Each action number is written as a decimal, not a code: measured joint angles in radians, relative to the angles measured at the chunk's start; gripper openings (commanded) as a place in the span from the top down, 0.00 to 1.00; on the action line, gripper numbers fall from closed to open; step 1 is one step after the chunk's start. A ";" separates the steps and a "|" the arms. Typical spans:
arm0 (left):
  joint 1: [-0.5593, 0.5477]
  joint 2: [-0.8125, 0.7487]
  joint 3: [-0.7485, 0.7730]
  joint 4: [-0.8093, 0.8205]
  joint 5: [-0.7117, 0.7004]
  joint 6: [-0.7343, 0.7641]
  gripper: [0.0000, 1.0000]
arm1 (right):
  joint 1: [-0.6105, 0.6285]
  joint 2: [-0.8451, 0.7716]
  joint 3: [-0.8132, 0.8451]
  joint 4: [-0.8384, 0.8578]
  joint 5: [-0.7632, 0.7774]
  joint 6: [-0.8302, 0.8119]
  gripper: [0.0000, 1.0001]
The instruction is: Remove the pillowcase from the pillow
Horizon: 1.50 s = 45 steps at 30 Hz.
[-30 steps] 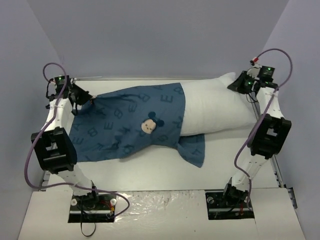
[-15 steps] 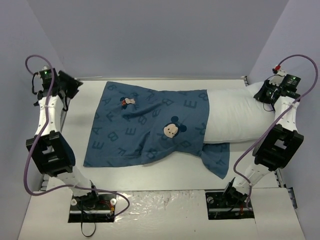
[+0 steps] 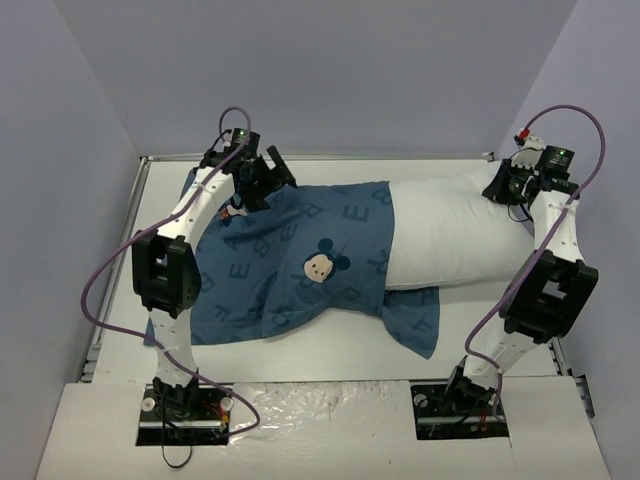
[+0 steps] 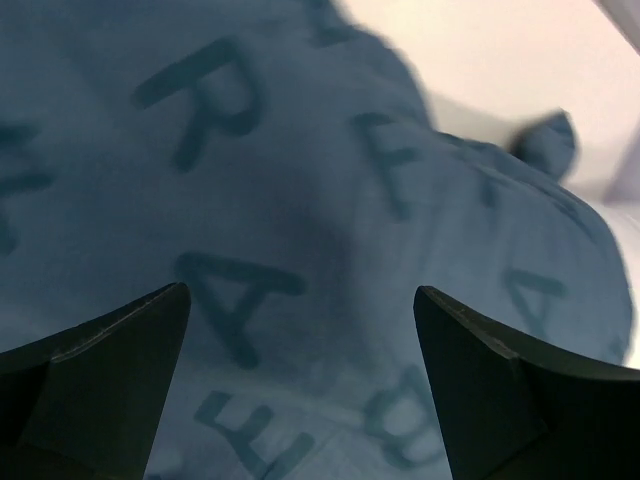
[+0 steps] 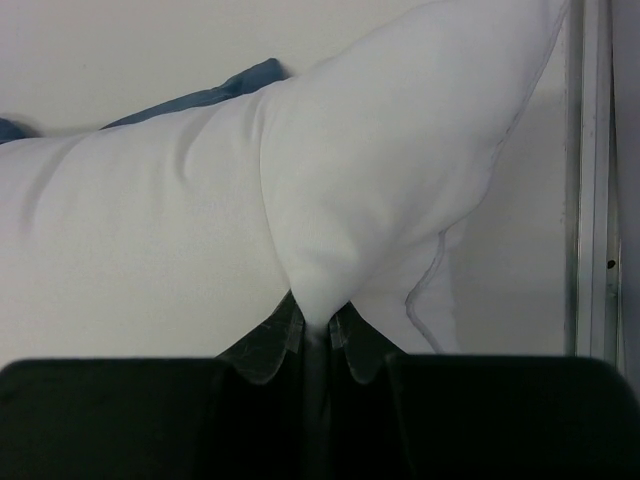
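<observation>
Mid-strip, pillowcase point(image 3: 300, 265) half off pillow point(image 3: 450, 235).
Top: cloth draped centre-to-9 on worktop point(image 3: 330, 350), bare pillow toward 3. Left wrist: left gripper point(image 4: 300, 295) wide, empty, above limp cloth; likely best pinched at 10 o'clock edge. Right wrist: right gripper point(image 5: 318, 330) clamped on squashy pillow corner.

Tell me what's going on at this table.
The robot is taking a pillowcase off a pillow. The right gripper is shut on a pinch of the pillow's far-right corner. The left gripper hovers open over the pillowcase, holding nothing. Roughly half the pillow is bare; the rest is inside the case.
</observation>
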 measured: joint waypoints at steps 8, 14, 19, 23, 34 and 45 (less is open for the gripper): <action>-0.016 -0.071 -0.163 -0.108 -0.211 -0.385 0.06 | -0.006 -0.012 -0.019 0.000 -0.011 0.008 1.00; -0.056 -0.194 -0.278 -0.087 -0.303 -0.624 0.06 | -0.006 -0.023 -0.036 0.001 -0.013 0.010 1.00; -0.073 -0.168 -0.319 -0.038 -0.322 -0.747 0.04 | -0.005 -0.023 -0.037 0.001 -0.015 0.014 1.00; -0.072 -0.101 -0.325 0.003 -0.348 -0.799 0.12 | -0.005 -0.024 -0.037 0.001 -0.015 0.015 1.00; -0.032 -0.040 -0.417 0.201 -0.327 -0.803 0.98 | -0.011 -0.032 -0.045 -0.001 -0.027 0.016 1.00; 0.285 -0.329 -0.684 0.589 -0.125 -0.573 0.98 | -0.063 -0.060 -0.044 -0.038 -0.101 0.039 1.00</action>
